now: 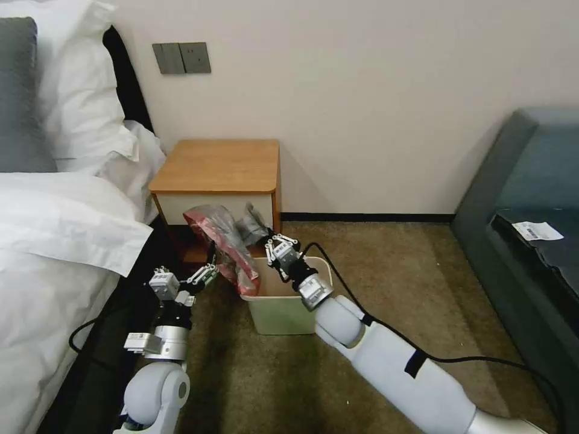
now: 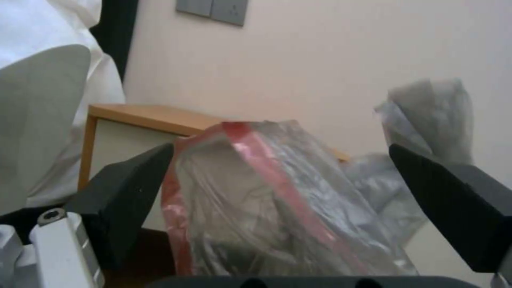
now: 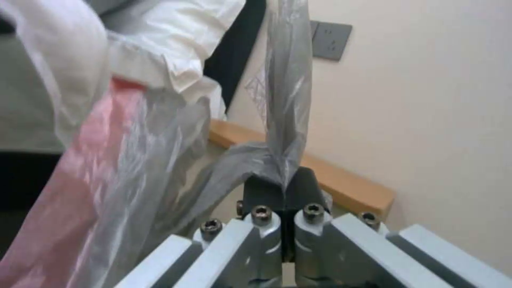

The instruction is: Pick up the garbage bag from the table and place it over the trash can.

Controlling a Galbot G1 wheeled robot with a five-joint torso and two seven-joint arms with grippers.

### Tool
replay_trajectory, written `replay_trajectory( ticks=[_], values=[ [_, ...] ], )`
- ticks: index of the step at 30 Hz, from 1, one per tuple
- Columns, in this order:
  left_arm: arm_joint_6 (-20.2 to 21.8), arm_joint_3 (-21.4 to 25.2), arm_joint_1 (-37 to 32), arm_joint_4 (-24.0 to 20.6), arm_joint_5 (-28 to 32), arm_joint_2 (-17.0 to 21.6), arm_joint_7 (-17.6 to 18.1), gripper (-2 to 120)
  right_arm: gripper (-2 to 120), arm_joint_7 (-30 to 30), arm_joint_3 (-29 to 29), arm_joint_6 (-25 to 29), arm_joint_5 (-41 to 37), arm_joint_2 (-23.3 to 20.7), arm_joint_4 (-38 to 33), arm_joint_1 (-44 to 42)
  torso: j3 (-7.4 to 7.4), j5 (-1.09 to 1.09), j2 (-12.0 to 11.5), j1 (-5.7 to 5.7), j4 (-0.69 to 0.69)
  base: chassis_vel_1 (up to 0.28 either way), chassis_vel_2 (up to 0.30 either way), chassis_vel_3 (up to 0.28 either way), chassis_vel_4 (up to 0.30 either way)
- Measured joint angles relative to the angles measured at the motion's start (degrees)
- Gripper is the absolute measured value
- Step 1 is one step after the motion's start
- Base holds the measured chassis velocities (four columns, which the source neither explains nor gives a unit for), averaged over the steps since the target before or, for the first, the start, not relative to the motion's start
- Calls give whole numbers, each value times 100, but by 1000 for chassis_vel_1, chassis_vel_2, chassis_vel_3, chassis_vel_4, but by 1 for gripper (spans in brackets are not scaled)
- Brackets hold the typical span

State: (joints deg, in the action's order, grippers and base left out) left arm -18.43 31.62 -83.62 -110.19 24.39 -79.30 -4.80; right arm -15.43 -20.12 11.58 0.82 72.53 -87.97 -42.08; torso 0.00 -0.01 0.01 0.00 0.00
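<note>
one bag (image 1: 224, 241), long axis slanting lower right into one bin (image 1: 280, 310); right gripper (image 1: 269, 242) pinches it, left gripper (image 1: 208, 265) spread wide.

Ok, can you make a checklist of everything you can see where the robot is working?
Surface: table, bare wooden top.
Job's things: bag held up between table and bin; its red edge hangs at the bin's left rim, not yet spread over the bin.
Clutter: nothing seen.
End effectors: right end effector shut on a bag fold; left end effector open around the bag.
Cables: black cable along the right arm.
Surroundings: bed, sofa, wall switches, carpet.
</note>
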Motion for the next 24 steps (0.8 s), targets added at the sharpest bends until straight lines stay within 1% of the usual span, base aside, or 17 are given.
replay_trajectory(
  ticks=[4, 6, 7, 10, 12, 13, 14, 15, 18, 19, 22, 23, 24],
  values=[
    [-2, 17, 1, 24, 8, 6, -1, 100, 0, -446, -172, -38, -424, 172, 19, 165, 0, 1, 0, 0, 0, 0, 0, 0, 0],
    [-2, 17, 1, 24, 8, 6, -1, 100, 0, -446, -172, -38, -424, 172, 19, 165, 0, 1, 0, 0, 0, 0, 0, 0, 0],
    [-4, 13, 14, 44, 10, 8, -3, 100, 0, -642, -225, -46, -585, 230, 19, 217, 0, 1, 0, 0, 1, 0, 0, 0, 0],
    [-6, -19, 28, 73, 10, -4, -4, 100, 0, -688, -227, -62, -590, 229, 5, 197, 0, 1, 0, 0, 1, 0, 0, 0, 0],
    [-7, -56, 41, 102, -1, -15, -5, 100, 0, -693, -244, -117, -558, 99, -79, 93, 0, 1, 0, 0, 1, 0, 0, 0, 0],
    [-8, -73, 46, 115, -9, -19, -6, 100, 0, -718, -281, -200, -518, -41, -159, -12, 0, 1, 0, 0, 1, 0, 0, 0, 0],
    [-8, -73, 46, 115, -9, -19, -6, 100, 0, -718, -281, -200, -518, -41, -159, -12, 0, 1, 0, 0, 1, 0, 0, 0, 0],
    [-8, -80, 49, 118, -13, -19, -6, 100, 0, -737, -311, -269, -474, -141, -211, -88, 0, 1, 0, 0, 0, 0, 0, 0, 0],
    [-8, -96, 58, 133, -20, -17, -7, 100, 0, -780, -280, -550, 61, -574, -376, -523, 0, 2, 0, 0, 0, 0, 0, 0, 0],
    [-8, -96, 58, 133, -20, -17, -7, 100, 0, -780, -280, -550, 61, -574, -376, -523, 0, 2, 0, 0, 0, 0, 0, 0, 0],
    [-11, -116, 58, 155, -26, 0, -11, 100, 0, -515, -17, -535, 761, -940, -400, -868, 0, 2, 0, 0, -2, 0, 0, 0, 0],
    [-11, -116, 58, 155, -26, 0, -11, 100, 0, -515, -17, -535, 761, -940, -400, -868, 0, 2, 0, 0, -2, 0, 0, 0, 0],
    [-12, -133, 59, 167, -34, 1, -12, 100, 0, -389, 74, -508, 971, -1023, -405, -943, 0, 2, 0, 0, -2, 0, 0, 0, 0]
  ],
)
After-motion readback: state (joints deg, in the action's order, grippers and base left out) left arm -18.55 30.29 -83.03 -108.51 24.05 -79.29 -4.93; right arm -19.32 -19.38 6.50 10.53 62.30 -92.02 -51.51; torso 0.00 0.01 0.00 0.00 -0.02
